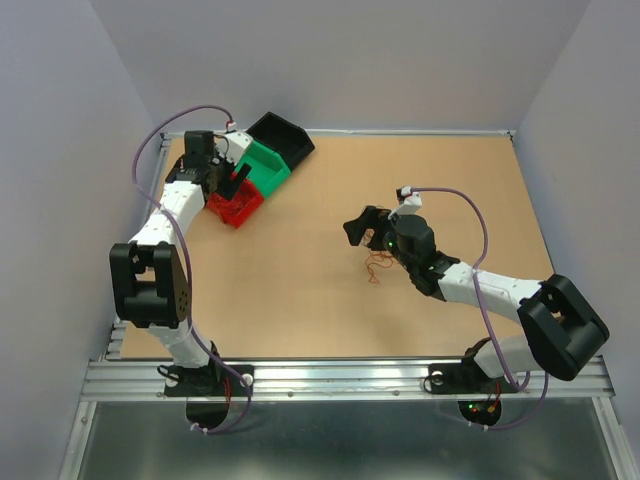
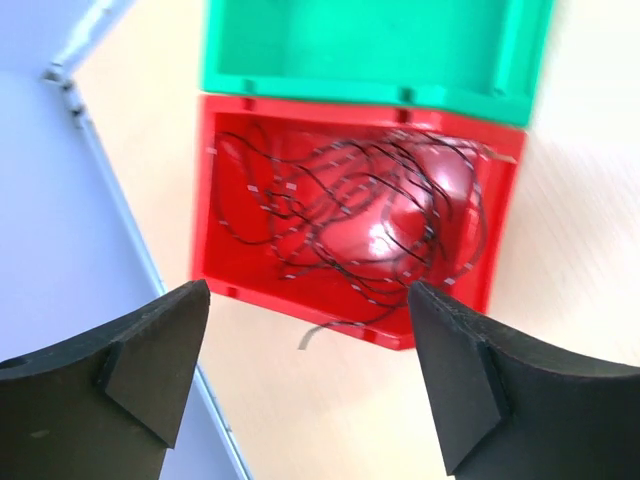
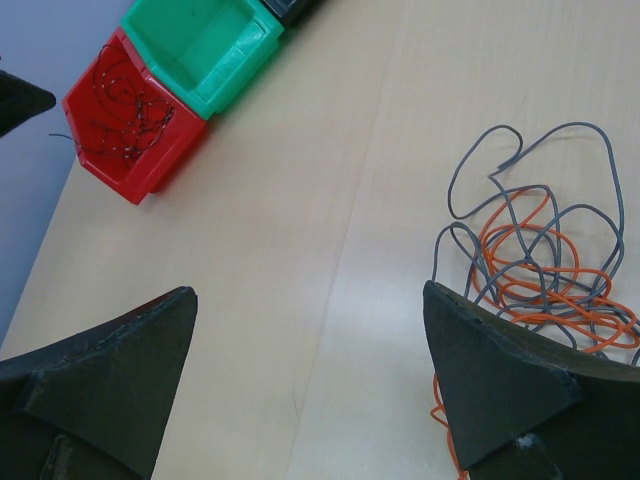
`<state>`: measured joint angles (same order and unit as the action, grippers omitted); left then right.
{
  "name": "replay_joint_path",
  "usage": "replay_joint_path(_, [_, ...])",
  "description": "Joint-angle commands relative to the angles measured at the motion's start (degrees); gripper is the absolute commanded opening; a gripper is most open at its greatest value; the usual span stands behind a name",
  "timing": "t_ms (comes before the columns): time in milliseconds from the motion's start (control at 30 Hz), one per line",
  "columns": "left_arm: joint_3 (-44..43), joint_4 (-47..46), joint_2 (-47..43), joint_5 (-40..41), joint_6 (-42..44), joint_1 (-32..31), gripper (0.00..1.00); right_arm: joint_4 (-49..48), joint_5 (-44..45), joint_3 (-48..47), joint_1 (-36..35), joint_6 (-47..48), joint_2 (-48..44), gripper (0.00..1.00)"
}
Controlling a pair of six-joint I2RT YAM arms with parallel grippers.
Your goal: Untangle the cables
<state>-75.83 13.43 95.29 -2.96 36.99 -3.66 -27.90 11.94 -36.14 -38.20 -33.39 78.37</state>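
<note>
Cables (image 2: 350, 215) in two lots. First lot: thin dark curly strands down inside the red bin (image 2: 205, 215) at the far-left corner of the tabletop (image 1: 300, 280). Looped all over the bin's floor, with one stray end poking out past the rim. Touching the red bin on its far side, a green bin (image 2: 360, 40); beyond that again, a black bin (image 1: 283, 135), seen from the top camera.

Above the red bin, left jaws spread wide. Both pads (image 2: 150, 360) clear of the strands, nothing held between them.

Second lot: a loose tangle (image 3: 530, 255) of grey and orange strands, flat on the bare tabletop right of centre, well apart from the bins. Grey loops sprawled widest, orange coiled mostly within and under them, crossing many times.

Over that tangle, right jaws gaping just as wide and gripping nothing. In the wrist view the right-hand pad (image 3: 500, 380) covers the tangle's near edge; whether touching it or just above, cannot tell. From overhead, only a small orange-brown scribble showing beside the right arm's dark wrist.
</note>
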Motion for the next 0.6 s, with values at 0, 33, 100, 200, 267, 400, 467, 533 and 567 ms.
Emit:
replay_joint_path(0, [-4.2,-3.4,-0.1,-0.2,-1.7,3.2,0.93,-3.2,-0.4,0.8,0.0,0.6,-1.6,1.0])
replay_joint_path(33, [-6.8,-3.1,1.9,-0.6,-1.3,3.2,0.93,-3.1,-0.6,0.8,0.0,0.6,-1.6,1.0])
replay_joint_path(100, [-9.9,-1.6,4.4,-0.5,-0.9,5.2,0.93,-3.1,-0.5,0.9,0.0,0.6,-1.9,1.0])
replay_joint_path(200, [-16.2,0.9,9.4,-2.4,0.2,7.4,0.93,-3.0,-0.4,0.9,0.1,0.8,-2.0,1.0])
replay_joint_path(267, [-20.9,3.4,13.2,-5.6,0.5,9.0,0.93,-3.1,-0.4,0.9,0.1,0.7,-1.9,1.0])
replay_joint_path(400, [-27.9,9.1,19.6,-9.1,1.8,9.8,0.9,-3.1,-0.3,0.7,0.1,0.7,-1.6,1.0])
replay_joint_path(467, [-32.1,13.8,23.6,-11.7,2.0,9.9,0.87,-3.1,-0.3,0.7,0.1,0.8,-1.6,1.0])
replay_joint_path(533, [-33.2,15.0,25.9,-13.2,1.9,10.0,0.85,-3.1,-0.3,0.8,0.0,0.9,-1.6,1.0])
replay_joint_path(567, [-33.1,15.0,26.3,-14.2,1.9,9.9,0.84,-3.2,-0.3,0.7,0.0,0.9,-1.6,1.0])
